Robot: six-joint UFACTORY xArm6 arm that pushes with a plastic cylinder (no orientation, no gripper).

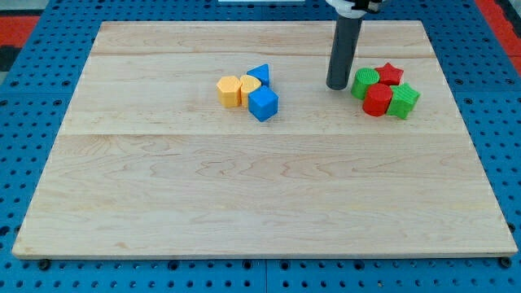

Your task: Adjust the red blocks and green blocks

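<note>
Four task blocks already sit clustered at the bench's [163, 203] two o'clock: red star [391, 73], red cylinder [377, 99], two green blocks [365, 82] [403, 99]. No pincer exists; the tip [337, 85] rests just at their nine o'clock, so only fine nudging seems left.

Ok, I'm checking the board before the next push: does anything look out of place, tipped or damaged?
Nothing stands out. The red star, red block and two green blocks sit huddled at the view's right, my tip just left of them. The yellow blocks and blue blocks cluster near the centre. All lie flat on the board.
</note>
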